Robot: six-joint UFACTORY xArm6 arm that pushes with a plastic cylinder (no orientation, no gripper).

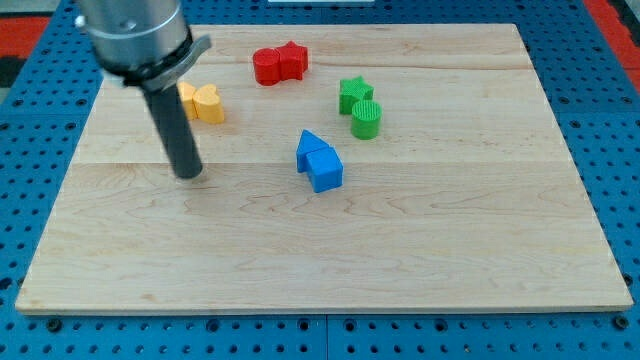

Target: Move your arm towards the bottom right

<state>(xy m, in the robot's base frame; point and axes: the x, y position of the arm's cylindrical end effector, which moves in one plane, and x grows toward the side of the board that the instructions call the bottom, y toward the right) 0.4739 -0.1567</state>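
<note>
My tip (189, 174) rests on the wooden board (420, 250) at the view's left of centre. The rod rises from it to the arm's grey body at the top left. A yellow heart-shaped block (208, 103) and a second yellow block (187, 95), partly hidden by the rod, lie just above the tip. A blue triangular block (311, 147) touches a blue cube (325, 170) well to the tip's right. A red cylinder (266, 66) and a red star (291, 59) sit together at the top centre. A green star (355, 94) sits above a green cylinder (367, 118).
The board lies on a blue perforated table (610, 120) that surrounds it on all sides.
</note>
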